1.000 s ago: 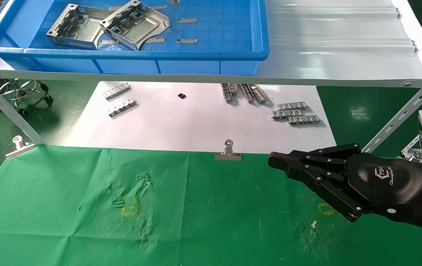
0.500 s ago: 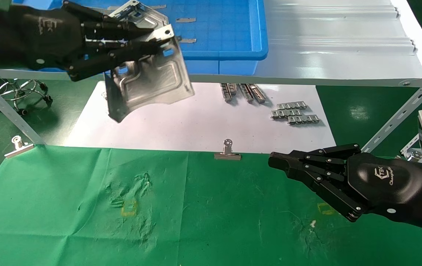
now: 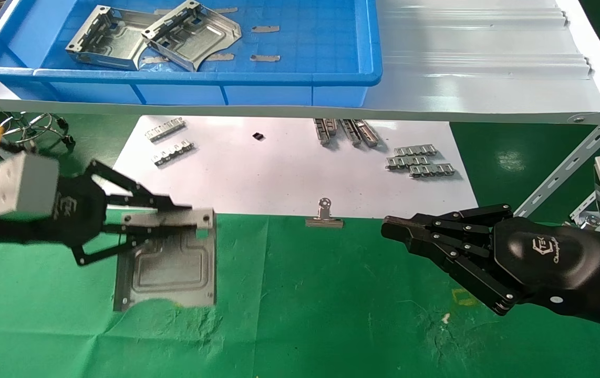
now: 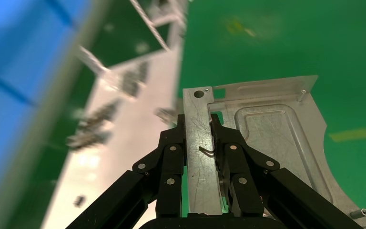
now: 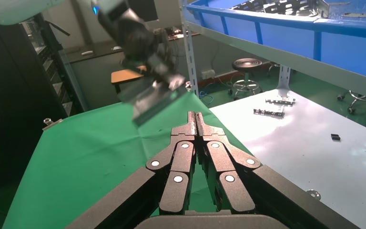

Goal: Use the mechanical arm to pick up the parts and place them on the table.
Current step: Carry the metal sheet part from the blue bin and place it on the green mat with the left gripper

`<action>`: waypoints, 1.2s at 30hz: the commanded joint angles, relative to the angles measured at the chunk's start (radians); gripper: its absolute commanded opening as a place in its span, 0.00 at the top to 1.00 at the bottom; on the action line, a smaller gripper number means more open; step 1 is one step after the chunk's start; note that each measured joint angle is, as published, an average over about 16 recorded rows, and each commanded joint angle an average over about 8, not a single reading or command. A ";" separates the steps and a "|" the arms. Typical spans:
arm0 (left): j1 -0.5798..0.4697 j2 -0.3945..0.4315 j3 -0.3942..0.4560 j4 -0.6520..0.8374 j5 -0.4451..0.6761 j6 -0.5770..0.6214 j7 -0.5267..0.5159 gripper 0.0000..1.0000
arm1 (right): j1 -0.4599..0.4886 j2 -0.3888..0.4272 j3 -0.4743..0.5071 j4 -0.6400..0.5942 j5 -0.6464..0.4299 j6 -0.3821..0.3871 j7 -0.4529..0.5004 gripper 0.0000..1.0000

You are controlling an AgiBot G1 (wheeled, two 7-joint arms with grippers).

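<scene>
While your left tool [image 3: 174, 218] pinches the stamped plate [image 3: 168, 265] over the desk [image 3: 305, 315] near its left edge, lower it flat before you let go.

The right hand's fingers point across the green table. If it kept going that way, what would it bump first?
Probably the left tool or the plate it holds; the right hand points roughly that way, though height is unclear.

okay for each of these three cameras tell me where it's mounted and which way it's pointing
Head view: on the head, looking forward and down over the green table and blue tray; both tools show.
Left wrist view: on the left wrist, looking along the left tool pinching a metal plate.
Right wrist view: on the right wrist, looking past the shut right tool across the table.
All three share the held plate.
</scene>
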 commanded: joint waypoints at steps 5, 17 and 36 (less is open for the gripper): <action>0.045 0.006 0.112 -0.021 0.033 -0.009 0.070 1.00 | 0.000 0.000 0.000 0.000 0.000 0.000 0.000 1.00; 0.060 0.105 0.180 0.138 0.119 -0.116 0.161 1.00 | 0.000 0.000 0.000 0.000 0.000 0.000 0.000 1.00; 0.092 0.170 0.187 0.233 0.152 -0.220 0.279 0.00 | 0.000 0.000 0.000 0.000 0.000 0.000 0.000 1.00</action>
